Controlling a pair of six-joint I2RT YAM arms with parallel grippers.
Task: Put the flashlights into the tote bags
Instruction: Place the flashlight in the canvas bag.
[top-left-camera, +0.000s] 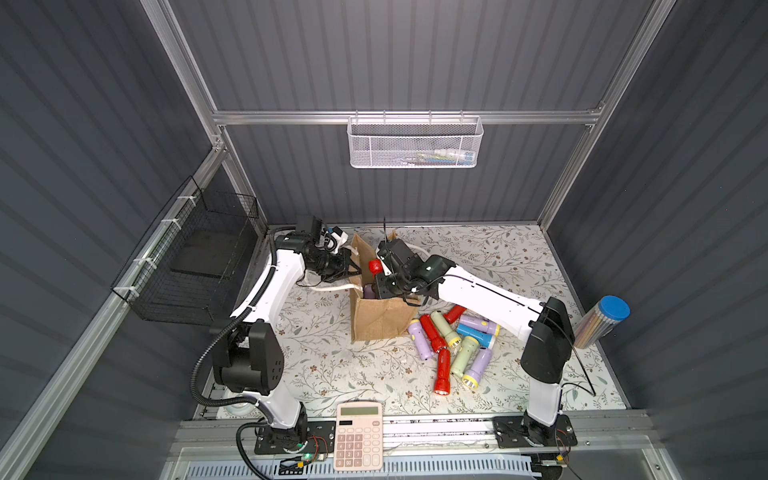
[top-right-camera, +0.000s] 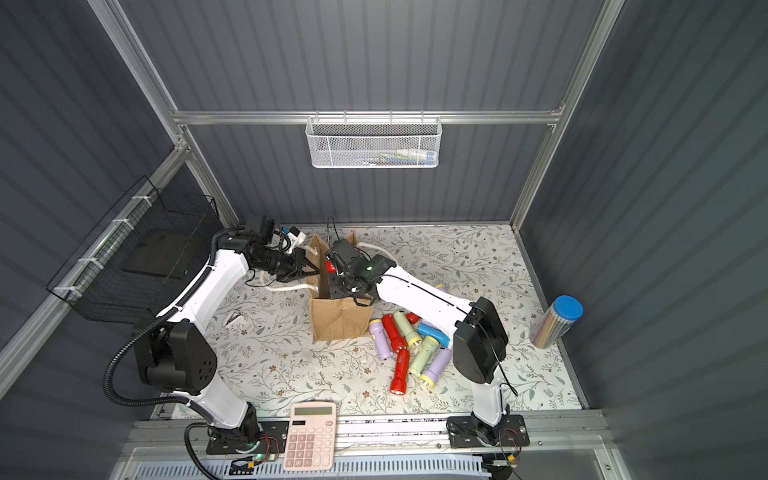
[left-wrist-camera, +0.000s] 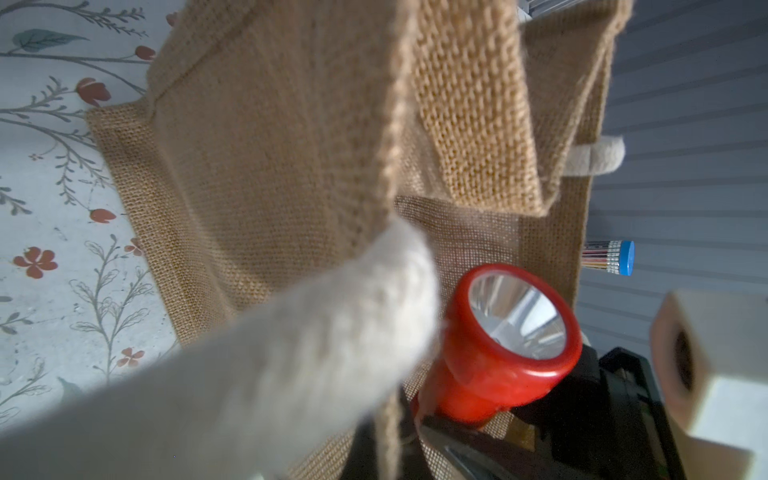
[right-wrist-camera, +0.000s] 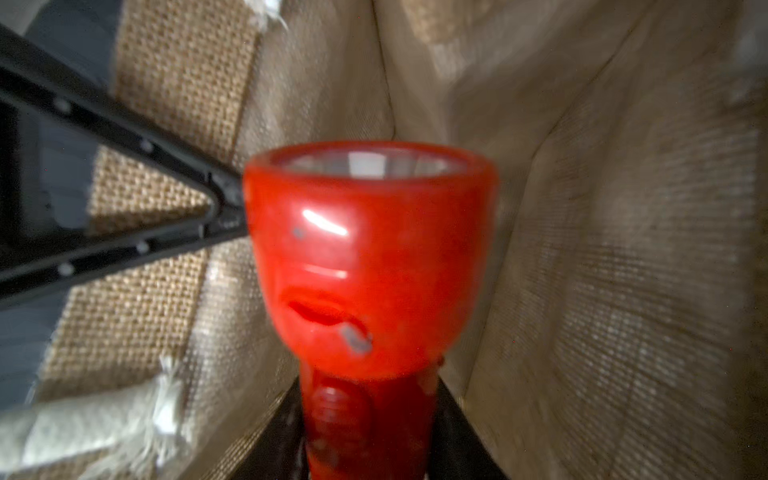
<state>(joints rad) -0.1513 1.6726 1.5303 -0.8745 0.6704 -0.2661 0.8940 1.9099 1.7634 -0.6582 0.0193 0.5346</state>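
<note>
One floral-covered table (top-left-camera: 332, 365) is seen in both top views, and on it the jute tote bag (top-left-camera: 380, 318) is stood upright with its mouth open. About nine flashlights (top-left-camera: 451, 345) are heaped just beside the bag, on the right arm's side. A red flashlight (top-left-camera: 375, 266) is clamped by its body in the partly spread right gripper (right-wrist-camera: 368, 449), its head within the bag's mouth. The bag's rim is pinched by the fully closed left gripper (top-left-camera: 352, 269).

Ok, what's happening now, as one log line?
left gripper: shut on rim of tote bag | right gripper: holds red flashlight in bag mouth | other flashlights: piled beside bag
</note>
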